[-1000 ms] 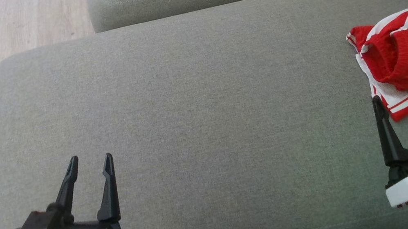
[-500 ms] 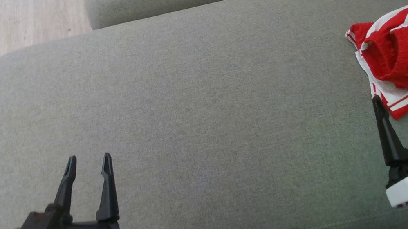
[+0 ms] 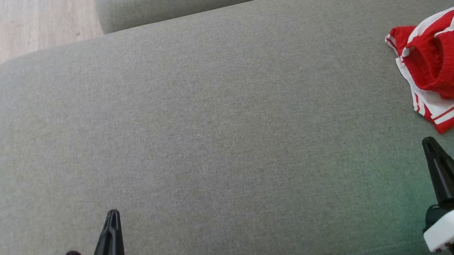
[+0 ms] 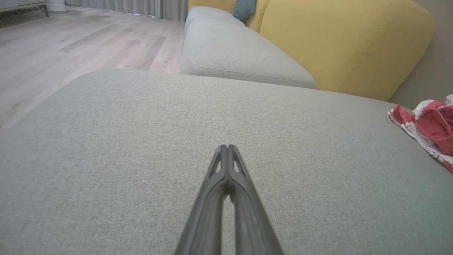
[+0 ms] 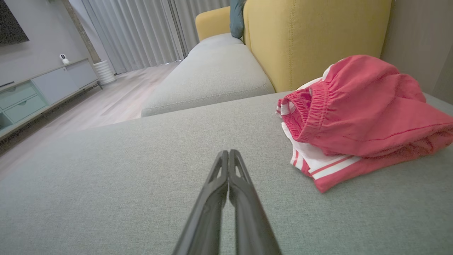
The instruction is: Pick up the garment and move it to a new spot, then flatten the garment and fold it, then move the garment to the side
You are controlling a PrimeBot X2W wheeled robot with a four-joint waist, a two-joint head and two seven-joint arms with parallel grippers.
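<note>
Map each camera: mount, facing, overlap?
Head: on the head, facing down at the cushion; left gripper and right gripper show, both shut.
Left wrist: wrist-mounted, faces along its gripper across the cushion toward the yellow backrest.
Right wrist: wrist-mounted, faces along its gripper toward the shorts.
Shared: shorts and cushion in all three; backrest in both wrist views.

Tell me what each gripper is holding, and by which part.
Nothing is held. The left gripper and the right gripper are both shut on empty air over the grey fabric sofa cushion; the crumpled red-and-white shorts lie apart, untouched.
</note>
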